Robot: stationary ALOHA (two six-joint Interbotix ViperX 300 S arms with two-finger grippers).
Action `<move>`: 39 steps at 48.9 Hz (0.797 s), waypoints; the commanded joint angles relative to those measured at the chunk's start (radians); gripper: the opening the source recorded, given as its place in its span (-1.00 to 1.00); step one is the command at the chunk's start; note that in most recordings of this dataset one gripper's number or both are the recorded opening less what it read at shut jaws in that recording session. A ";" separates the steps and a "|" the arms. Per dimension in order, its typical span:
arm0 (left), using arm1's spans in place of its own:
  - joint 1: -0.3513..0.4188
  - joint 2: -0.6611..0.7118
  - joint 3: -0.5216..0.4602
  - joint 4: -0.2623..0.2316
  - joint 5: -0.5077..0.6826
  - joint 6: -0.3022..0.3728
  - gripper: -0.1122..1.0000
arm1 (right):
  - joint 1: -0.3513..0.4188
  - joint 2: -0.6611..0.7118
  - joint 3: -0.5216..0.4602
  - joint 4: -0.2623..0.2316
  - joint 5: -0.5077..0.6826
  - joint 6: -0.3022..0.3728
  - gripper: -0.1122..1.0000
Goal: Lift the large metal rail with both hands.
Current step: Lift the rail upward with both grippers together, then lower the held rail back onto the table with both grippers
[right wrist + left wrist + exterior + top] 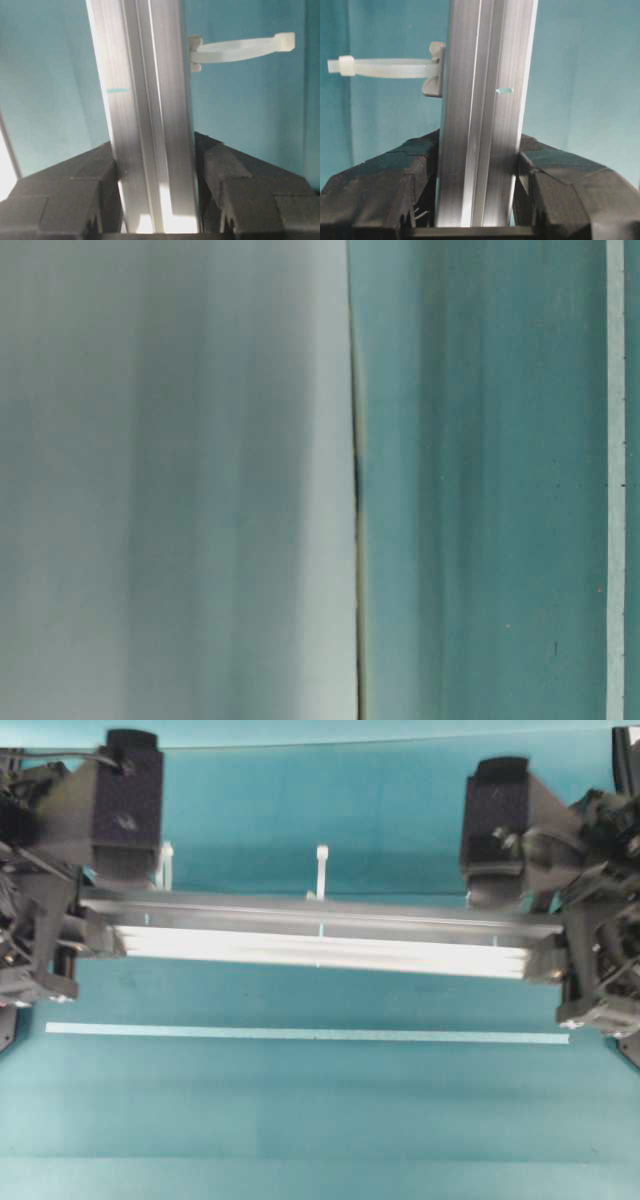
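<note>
Gripping the large metal rail (320, 935) at both ends, my left claw (480, 200) and right claw (157, 200) held it raised off the teal surface (320, 1120); lift appeared essentially done.

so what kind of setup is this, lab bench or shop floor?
Probably a lab bench for robot manipulation: a plain teal tabletop, two black padded grippers, left and right, clamping a long silver grooved aluminium rail, and a thin pale tape strip marking the surface.
</note>
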 commanded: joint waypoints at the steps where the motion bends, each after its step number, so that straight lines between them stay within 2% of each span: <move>1: 0.011 -0.009 -0.048 0.006 -0.008 -0.021 -0.15 | -0.002 0.005 -0.069 0.003 0.005 0.029 -0.09; 6: 0.011 -0.011 -0.051 0.006 -0.008 -0.021 -0.15 | -0.002 0.011 -0.095 0.000 0.009 0.032 -0.09; 26: 0.012 -0.012 -0.052 0.006 -0.006 -0.018 -0.15 | -0.003 0.012 -0.097 0.000 0.009 0.032 -0.09; 39: 0.012 -0.012 -0.028 0.006 -0.012 -0.008 -0.15 | -0.003 0.014 -0.067 -0.003 0.005 0.025 -0.09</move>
